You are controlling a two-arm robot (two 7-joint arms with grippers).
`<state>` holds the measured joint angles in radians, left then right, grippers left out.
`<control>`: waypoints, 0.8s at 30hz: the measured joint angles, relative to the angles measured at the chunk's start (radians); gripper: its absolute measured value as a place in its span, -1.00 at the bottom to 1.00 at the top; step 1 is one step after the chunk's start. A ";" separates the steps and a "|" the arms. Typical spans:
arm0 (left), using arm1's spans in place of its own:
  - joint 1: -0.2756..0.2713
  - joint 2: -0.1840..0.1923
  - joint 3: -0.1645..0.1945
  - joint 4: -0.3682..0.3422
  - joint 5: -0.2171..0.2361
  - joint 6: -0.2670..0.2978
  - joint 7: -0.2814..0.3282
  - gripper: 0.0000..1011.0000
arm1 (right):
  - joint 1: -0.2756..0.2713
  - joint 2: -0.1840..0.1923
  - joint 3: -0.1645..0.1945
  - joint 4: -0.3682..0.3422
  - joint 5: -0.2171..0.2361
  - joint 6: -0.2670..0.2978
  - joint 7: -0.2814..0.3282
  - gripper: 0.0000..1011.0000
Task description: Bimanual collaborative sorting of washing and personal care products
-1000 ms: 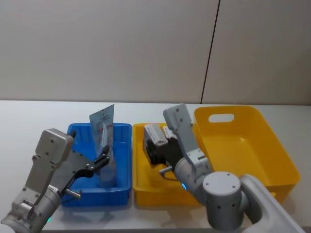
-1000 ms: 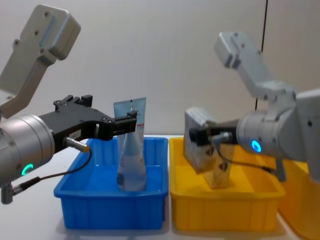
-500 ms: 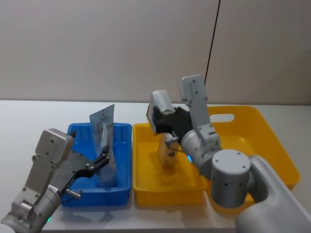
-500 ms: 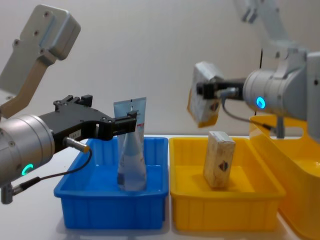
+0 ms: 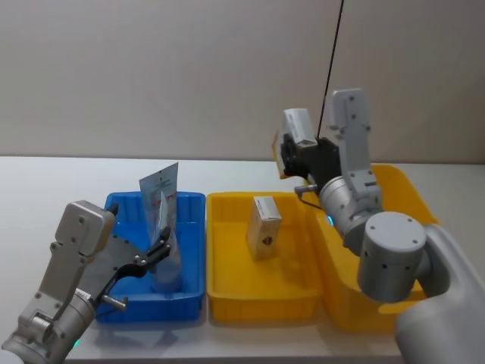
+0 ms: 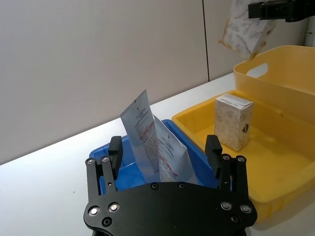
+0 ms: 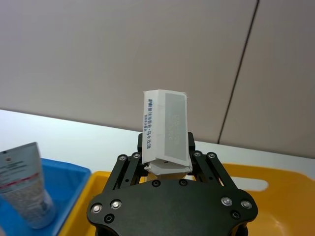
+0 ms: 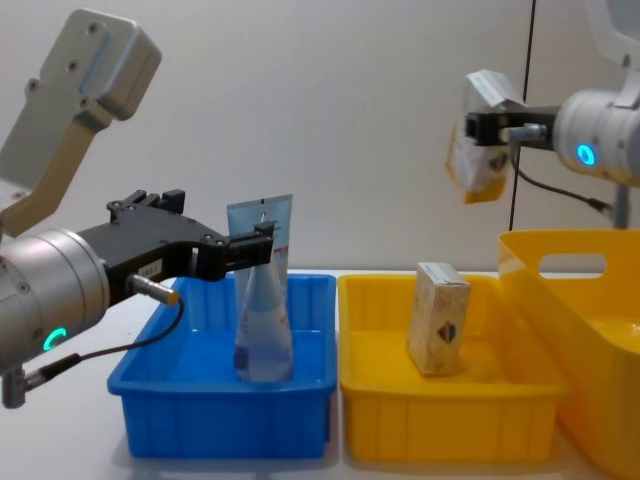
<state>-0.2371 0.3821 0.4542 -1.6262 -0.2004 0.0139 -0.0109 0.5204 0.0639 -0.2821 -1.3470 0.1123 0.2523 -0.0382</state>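
A pale-blue squeeze tube (image 5: 161, 214) stands flat end up in the blue tray (image 5: 193, 236). In the left wrist view a second tube (image 6: 172, 156) leans against the first tube (image 6: 139, 123). My left gripper (image 5: 155, 256) is open, with its fingers (image 6: 114, 151) on either side of the tubes and apart from them. My right gripper (image 8: 492, 130) is shut on a cream cardboard box (image 8: 476, 150) and holds it tilted, high up by the far left corner of the yellow basket (image 8: 560, 300). Another cream box (image 5: 263, 227) stands upright in the yellow tray (image 5: 227, 265).
The blue tray (image 8: 220, 412), the yellow tray (image 8: 450, 432) and the large handled basket (image 5: 424, 220) sit side by side from left to right on a white table (image 5: 45, 189). A grey wall stands behind them.
My right gripper has lifted its cream box out of the yellow tray and carried it up and to the right, toward the basket. The left gripper and the tubes have not moved.
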 joint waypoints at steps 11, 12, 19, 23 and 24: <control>0.000 0.000 0.000 0.000 0.000 0.000 0.000 0.98 | -0.031 0.038 0.045 -0.005 -0.013 0.049 -0.015 -0.26; 0.000 0.000 0.000 0.000 0.000 0.000 0.000 0.98 | -0.035 0.040 0.047 -0.007 -0.013 0.056 -0.015 -0.26; 0.000 0.000 0.000 0.000 0.000 0.000 0.000 0.98 | -0.077 0.060 0.071 -0.029 -0.018 0.109 -0.023 -0.26; 0.000 0.000 0.000 0.000 0.000 0.000 0.000 0.98 | -0.093 0.065 0.082 -0.041 -0.024 0.121 -0.035 -0.26; 0.000 0.000 0.000 0.000 0.000 0.000 0.000 0.98 | -0.097 0.066 0.084 -0.043 -0.025 0.122 -0.037 -0.26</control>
<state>-0.2371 0.3821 0.4542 -1.6262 -0.2004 0.0139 -0.0109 0.4232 0.1304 -0.1981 -1.3903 0.0873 0.3739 -0.0756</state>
